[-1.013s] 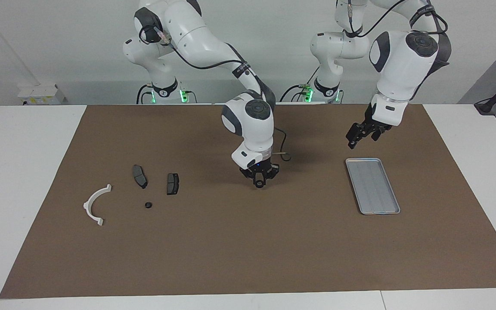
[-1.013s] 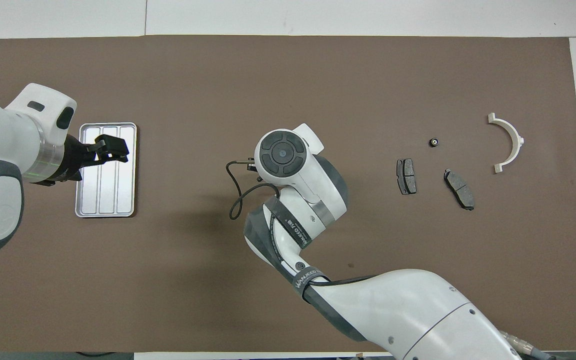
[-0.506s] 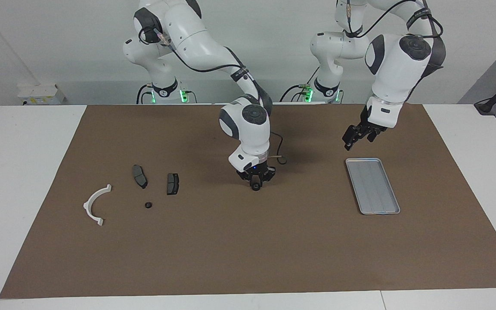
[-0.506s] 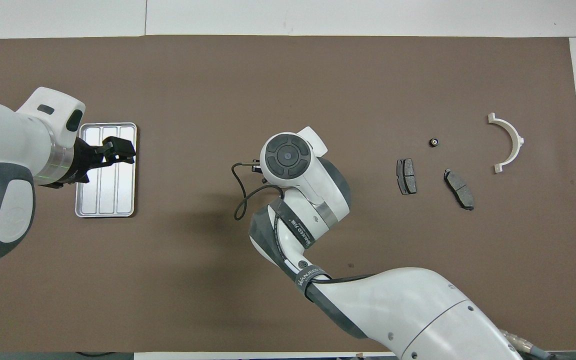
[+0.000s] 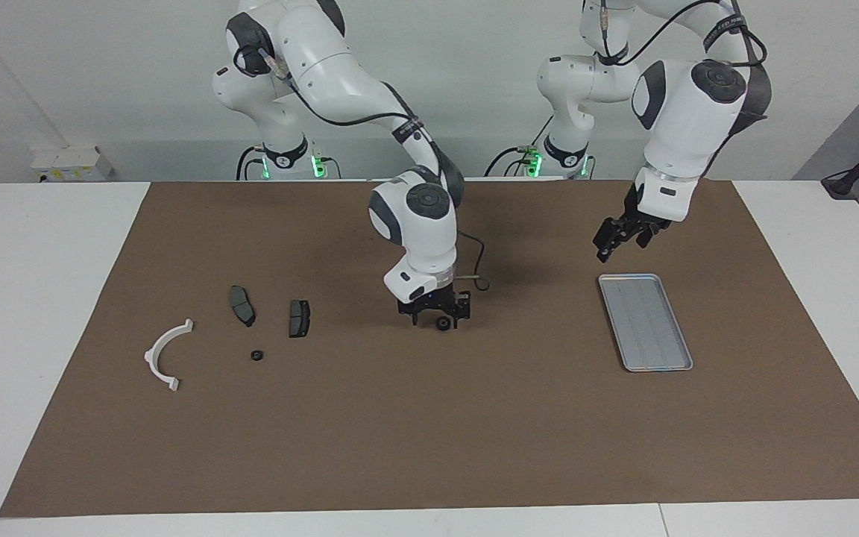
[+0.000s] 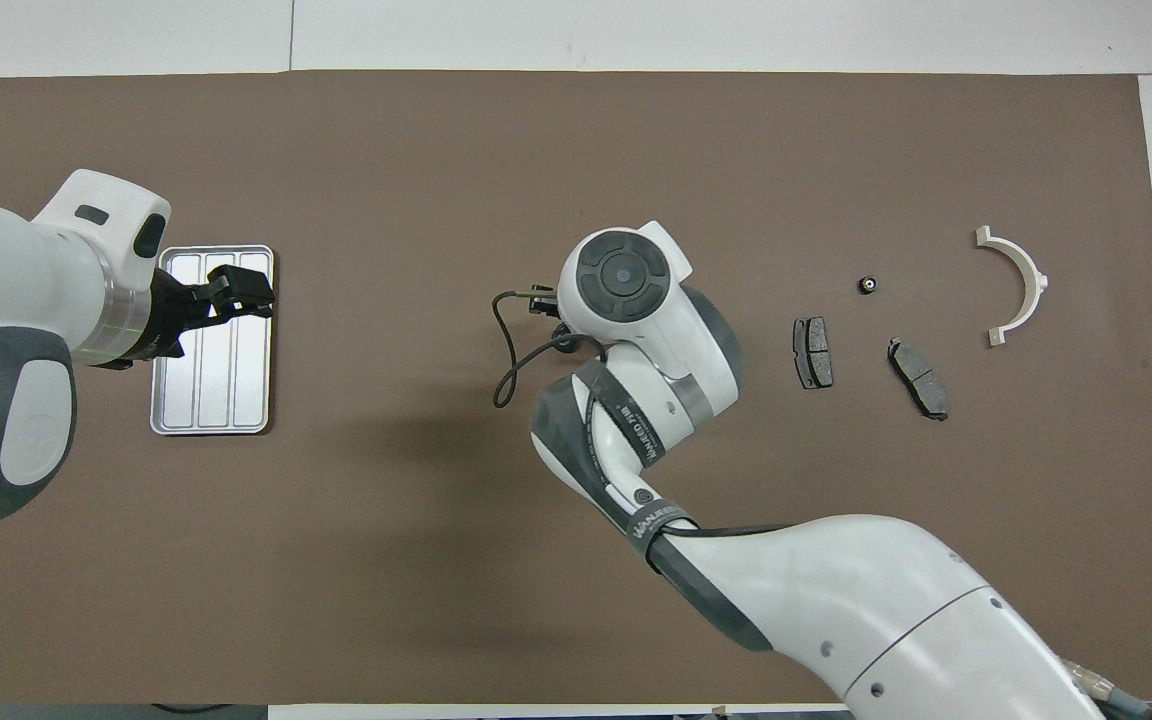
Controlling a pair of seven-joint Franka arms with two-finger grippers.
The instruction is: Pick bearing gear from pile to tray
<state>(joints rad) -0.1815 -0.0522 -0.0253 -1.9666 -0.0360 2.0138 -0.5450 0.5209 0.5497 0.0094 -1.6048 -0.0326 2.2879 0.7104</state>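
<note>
My right gripper (image 5: 438, 319) is low over the middle of the brown mat and stands open. A small black round bearing gear (image 5: 443, 324) sits between its fingers at mat level. In the overhead view the right arm's wrist (image 6: 626, 280) partly hides both. The pile lies toward the right arm's end: two dark brake pads (image 5: 241, 304) (image 5: 299, 318), a white arc bracket (image 5: 165, 354) and another tiny black round piece (image 5: 256, 355). My left gripper (image 5: 612, 240) hangs above the silver tray (image 5: 646, 321).
The pads (image 6: 813, 352) (image 6: 918, 364), the bracket (image 6: 1016, 285) and the black piece (image 6: 867, 285) also show in the overhead view, as does the tray (image 6: 226, 380). A black cable (image 6: 511, 350) loops off the right wrist. The mat (image 5: 429, 432) covers most of the white table.
My right gripper has shifted toward the right arm's end, and its fingers have spread apart around the bearing gear. My left gripper has barely moved.
</note>
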